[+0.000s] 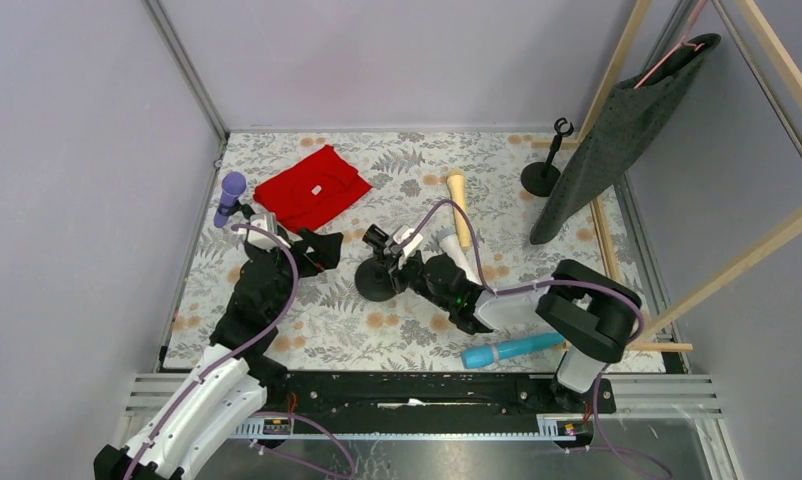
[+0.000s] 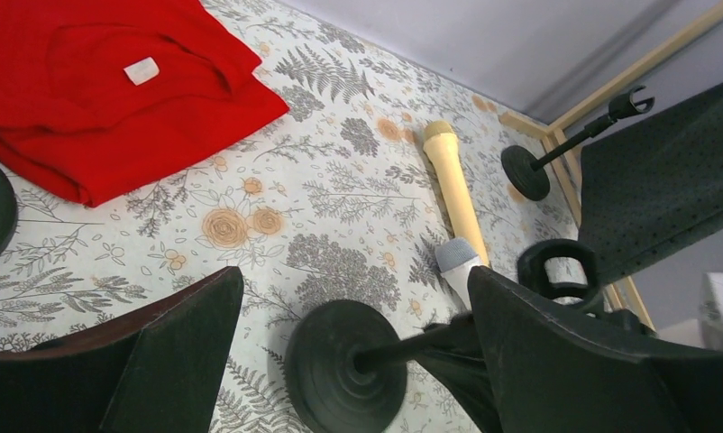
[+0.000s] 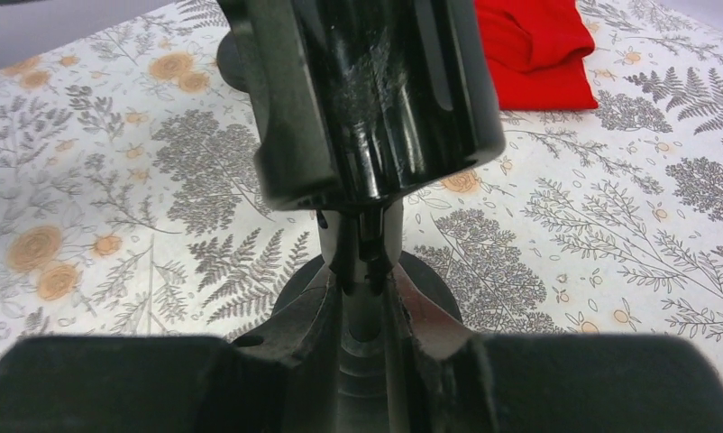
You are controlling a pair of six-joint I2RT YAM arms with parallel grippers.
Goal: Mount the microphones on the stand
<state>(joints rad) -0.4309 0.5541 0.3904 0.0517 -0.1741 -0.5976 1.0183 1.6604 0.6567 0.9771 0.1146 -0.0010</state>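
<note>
A black stand [image 1: 377, 272] with a round base stands mid-table, its clip on top. My right gripper [image 1: 409, 262] is shut on its pole; in the right wrist view the fingers [image 3: 335, 316] pinch the pole [image 3: 369, 262] under the clip [image 3: 367, 90]. My left gripper [image 1: 317, 252] is open and empty just left of the stand, whose base [image 2: 344, 365] shows between its jaws. The white microphone [image 1: 457, 250] lies by the right gripper, its head [image 2: 457, 257] visible. The cream-yellow microphone [image 1: 460, 205] lies behind it. The light blue microphone [image 1: 512, 348] lies near the front. The purple microphone [image 1: 229, 197] sits tilted at the far left, apparently in another stand.
A red cloth [image 1: 312, 187] lies at the back left. A second empty black stand [image 1: 542, 175] stands at the back right beside a dark cloth [image 1: 617, 130] hung on a wooden rack [image 1: 617, 60]. Walls close in the mat [image 1: 277, 320].
</note>
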